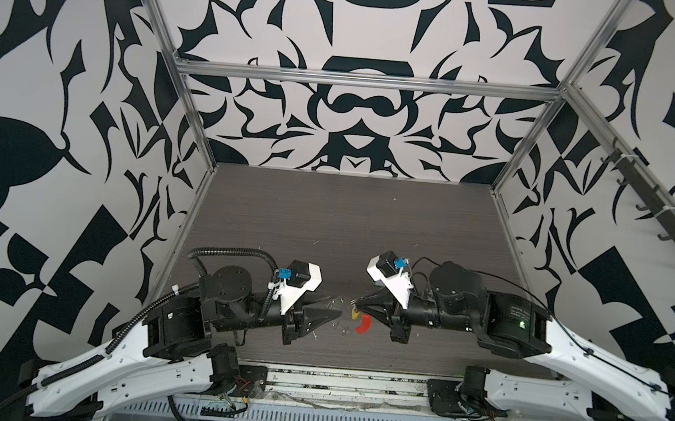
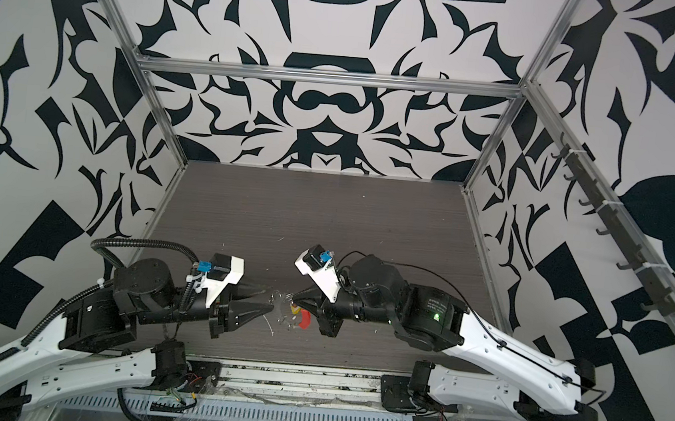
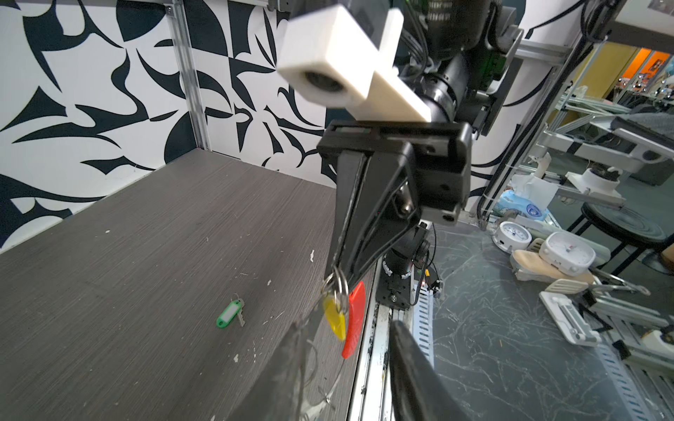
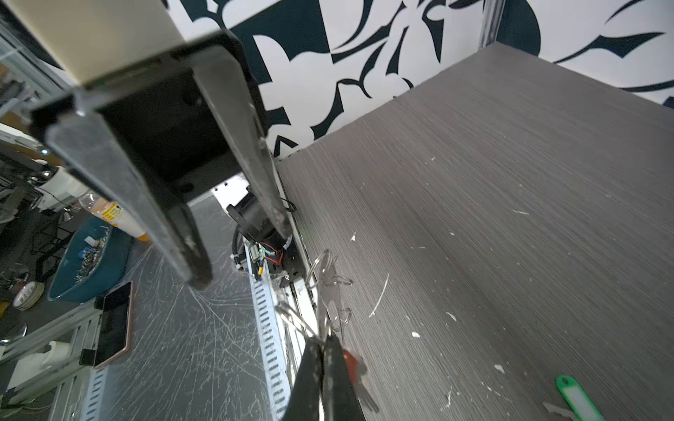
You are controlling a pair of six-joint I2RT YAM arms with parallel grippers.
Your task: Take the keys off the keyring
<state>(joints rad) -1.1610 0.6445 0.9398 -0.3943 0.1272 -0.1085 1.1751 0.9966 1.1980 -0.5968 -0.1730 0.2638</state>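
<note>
Both arms meet over the 6 o'clock part of the bench (image 1: 326, 219), close to its front edge.

Left gripper (image 1: 338, 306): points toward 3 o'clock. The jaws stand apart, as both wrist views show, and grip nothing. Thin wire of the keyring (image 3: 338, 283) lies just beside one finger (image 3: 291, 364); contact cannot be judged.

Right gripper (image 1: 355, 302): points toward 9 o'clock, tip to tip with the left one. Its jaws are closed on the keyring, pinching the grey metal rings at their top, raised off the bench.

Keys:
- The yellow key (image 3: 335, 317) hangs from the rings directly under the right jaws.
- The red key (image 3: 353, 320) hangs beside it, touching it. In a top view it shows at 4 o'clock of the yellow one (image 1: 363, 324).
- The green key (image 3: 229, 313) lies flat on the bench, well apart from the keyring, a small metal key at its looped end. Only a bit of it shows in the top left view.
</note>
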